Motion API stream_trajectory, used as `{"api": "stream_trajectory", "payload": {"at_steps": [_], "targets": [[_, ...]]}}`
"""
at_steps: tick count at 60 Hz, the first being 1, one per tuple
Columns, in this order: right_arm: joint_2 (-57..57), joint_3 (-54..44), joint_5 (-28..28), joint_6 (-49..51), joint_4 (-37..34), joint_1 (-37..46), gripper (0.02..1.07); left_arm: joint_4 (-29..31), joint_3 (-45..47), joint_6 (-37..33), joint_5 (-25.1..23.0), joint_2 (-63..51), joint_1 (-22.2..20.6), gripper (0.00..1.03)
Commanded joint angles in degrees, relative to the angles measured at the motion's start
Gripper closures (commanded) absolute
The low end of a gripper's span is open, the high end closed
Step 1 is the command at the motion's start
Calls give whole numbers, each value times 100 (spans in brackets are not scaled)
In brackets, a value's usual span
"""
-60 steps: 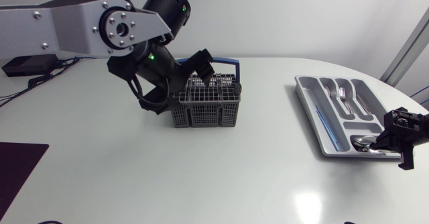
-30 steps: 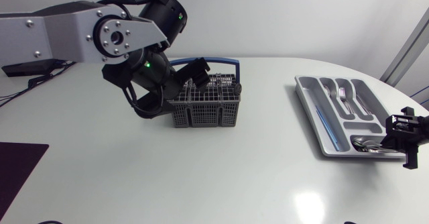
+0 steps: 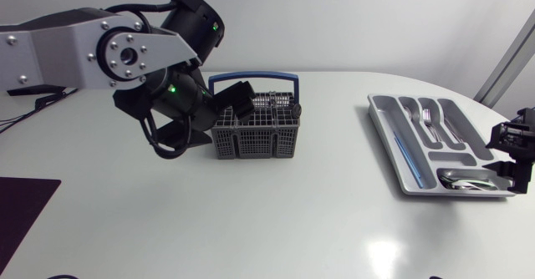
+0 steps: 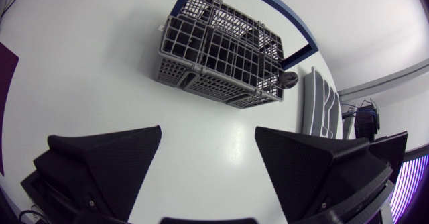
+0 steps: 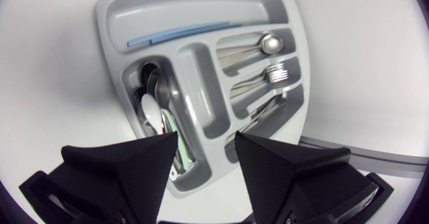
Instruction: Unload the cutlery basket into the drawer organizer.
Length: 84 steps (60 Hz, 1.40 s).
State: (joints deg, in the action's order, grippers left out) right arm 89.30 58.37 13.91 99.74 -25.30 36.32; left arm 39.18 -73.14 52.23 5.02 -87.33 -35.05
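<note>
Your left claw (image 4: 208, 143) hangs over the white surface (image 4: 87, 70) with its two fingers (image 4: 114, 157) spread apart and only bare surface between them. Ahead of it stands the grey cutlery basket (image 4: 221, 56), its blue handle (image 4: 295, 23) upright. Beyond the basket lies the grey drawer organizer (image 4: 315, 110), well apart from it.

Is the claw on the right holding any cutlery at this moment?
No, the right gripper is open and empty above the drawer organizer, and the spoons lie loose in their compartment.
</note>
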Motion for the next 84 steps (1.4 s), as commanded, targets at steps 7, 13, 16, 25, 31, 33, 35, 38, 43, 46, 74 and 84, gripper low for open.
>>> {"api": "stream_trajectory", "payload": {"at_steps": [7,13,16,25,31,33,35,38,43,46,74,84], "targets": [[-659,-106,208,-1124,-388,-573,31,72,310,-398,35,251,-37,5],[-923,-150,252,-1678,-652,-1021,31,64,441,-591,35,313,-64,5],[-1019,-177,252,-2003,-704,-1276,31,55,494,-696,43,331,-72,5],[-1116,-80,226,-3145,-819,-2076,31,2,644,-925,43,366,-37,5],[-1125,25,191,-3884,-924,-2612,31,-156,793,-1153,43,436,-37,5],[-1107,78,138,-4130,-951,-2823,31,-244,854,-1250,35,462,-46,5],[-1107,122,85,-4367,-951,-2990,31,-279,881,-1285,35,480,-46,5],[-1072,201,85,-4701,-994,-3201,31,-349,925,-1399,35,498,-64,5],[-1002,351,85,-5193,-1100,-3535,31,-446,978,-1549,35,489,-72,5],[-932,474,94,-5492,-1188,-3737,31,-525,1004,-1698,35,489,-90,5],[114,1484,674,-7716,-1460,-4739,31,-1562,1514,-3447,35,638,-90,6],[589,2021,1131,-8243,-1821,-4818,31,-2081,1698,-3975,-9,612,-64,6]]}}
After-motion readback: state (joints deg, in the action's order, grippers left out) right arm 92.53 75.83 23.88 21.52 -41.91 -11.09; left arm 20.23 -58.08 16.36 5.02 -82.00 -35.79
